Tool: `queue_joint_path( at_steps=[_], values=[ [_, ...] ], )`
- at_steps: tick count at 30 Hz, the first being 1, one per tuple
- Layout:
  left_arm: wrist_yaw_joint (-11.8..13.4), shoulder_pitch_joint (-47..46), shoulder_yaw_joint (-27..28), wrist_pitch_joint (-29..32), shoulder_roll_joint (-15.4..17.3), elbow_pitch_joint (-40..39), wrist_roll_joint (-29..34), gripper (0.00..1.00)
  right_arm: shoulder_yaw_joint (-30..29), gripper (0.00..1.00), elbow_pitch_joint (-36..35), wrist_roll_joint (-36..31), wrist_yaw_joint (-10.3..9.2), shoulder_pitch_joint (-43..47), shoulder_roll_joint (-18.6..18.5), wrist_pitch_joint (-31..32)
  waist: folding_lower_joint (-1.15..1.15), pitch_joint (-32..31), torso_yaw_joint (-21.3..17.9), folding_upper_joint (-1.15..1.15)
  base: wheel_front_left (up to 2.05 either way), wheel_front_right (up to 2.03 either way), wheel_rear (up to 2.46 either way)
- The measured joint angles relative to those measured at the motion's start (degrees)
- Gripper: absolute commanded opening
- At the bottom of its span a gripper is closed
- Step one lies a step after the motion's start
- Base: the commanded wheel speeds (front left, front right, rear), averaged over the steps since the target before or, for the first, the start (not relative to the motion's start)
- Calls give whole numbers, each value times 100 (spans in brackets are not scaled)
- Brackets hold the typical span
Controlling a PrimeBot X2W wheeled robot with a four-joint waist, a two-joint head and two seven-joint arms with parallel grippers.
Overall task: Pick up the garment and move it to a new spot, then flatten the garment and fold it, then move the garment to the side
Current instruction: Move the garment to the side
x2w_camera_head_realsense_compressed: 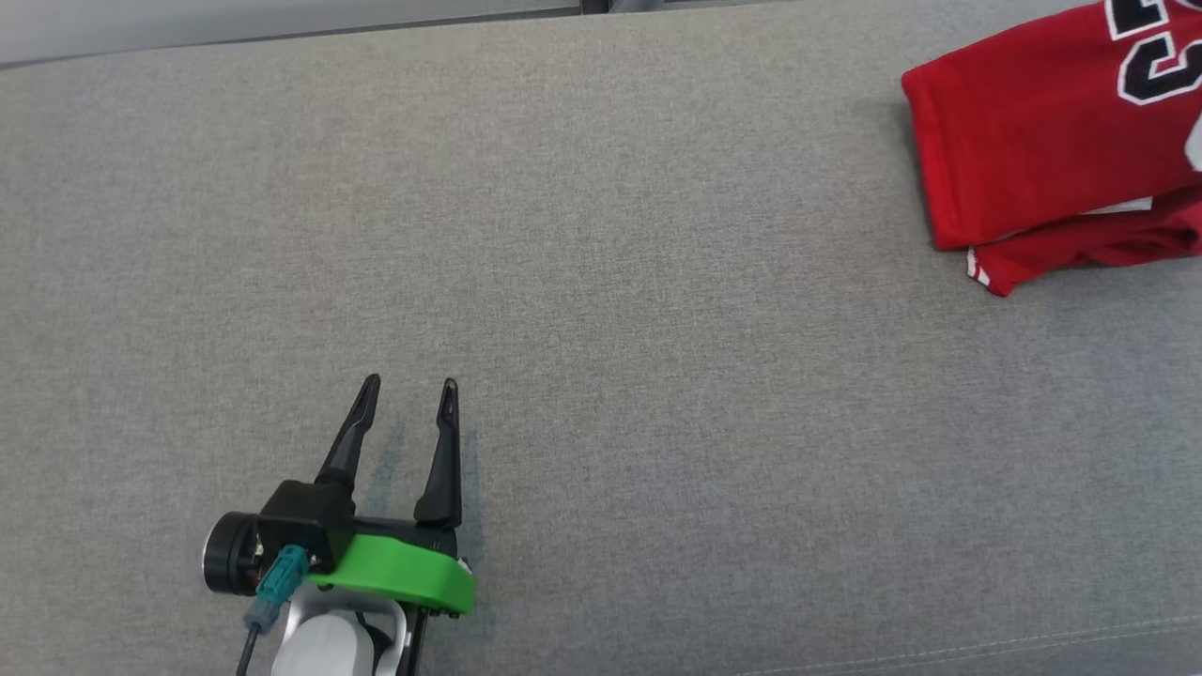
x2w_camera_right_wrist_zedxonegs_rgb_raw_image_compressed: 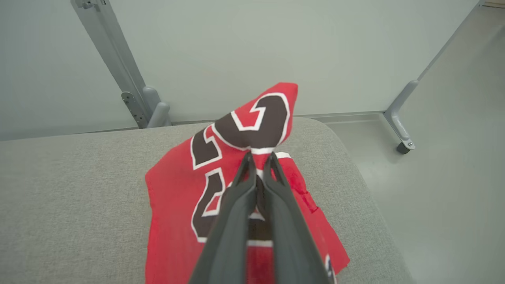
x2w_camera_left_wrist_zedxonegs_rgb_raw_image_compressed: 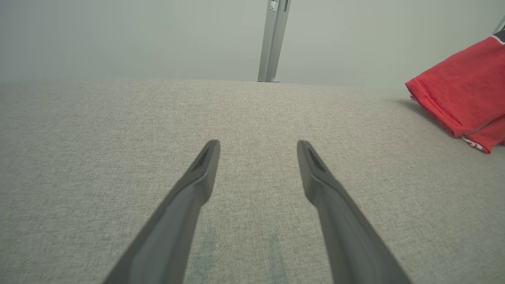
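Nearest us, our left tool (x2w_camera_head_realsense_compressed: 410, 381) hangs over bare worktop (x2w_camera_head_realsense_compressed: 601, 282), its 2 fingers spread wide, holding nothing. Well off to its right and farther back, the folded red garment (x2w_camera_head_realsense_compressed: 1033, 141) lies by the worktop's right end. There our right tool (x2w_camera_right_wrist_zedxonegs_rgb_raw_image_compressed: 260, 156) is clamped narrow on a raised fold, so the sideways carry, we judge, belongs to the right arm.

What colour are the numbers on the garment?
Black with white outlines, on the red garment; clearest in the right wrist view.
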Motion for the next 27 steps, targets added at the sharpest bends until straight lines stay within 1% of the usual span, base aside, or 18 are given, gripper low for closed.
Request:
queue_joint_path(
  at_steps=[3,4,5,11,17,20,27],
  values=[
    [-12,-98,-41,0,14,-3,19,100,-172,0,261,-180,0,-64,-142,-133,0,137,59,0,0,0,0],
    [-13,-121,-65,3,30,-12,42,100,-247,0,409,-342,0,-109,-261,-203,0,235,110,0,0,0,0],
    [-13,-121,-65,3,30,-12,42,100,-247,0,409,-342,0,-109,-261,-203,0,235,110,0,0,0,0],
    [-12,-201,-116,40,115,-88,82,100,-480,0,783,-850,1,-289,-610,-436,0,545,269,0,0,0,0],
    [-12,-294,-172,86,163,-179,142,100,-737,0,1136,-1316,2,-391,-768,-721,0,846,418,0,0,0,0],
    [-5,-300,-187,101,192,-223,156,100,-831,0,1246,-1678,2,-433,-842,-935,0,974,472,0,0,0,0],
    [12,-316,-248,171,252,-291,176,100,-1276,0,1461,-2530,5,-543,-808,-1261,0,1157,493,0,0,0,0]
  ],
)
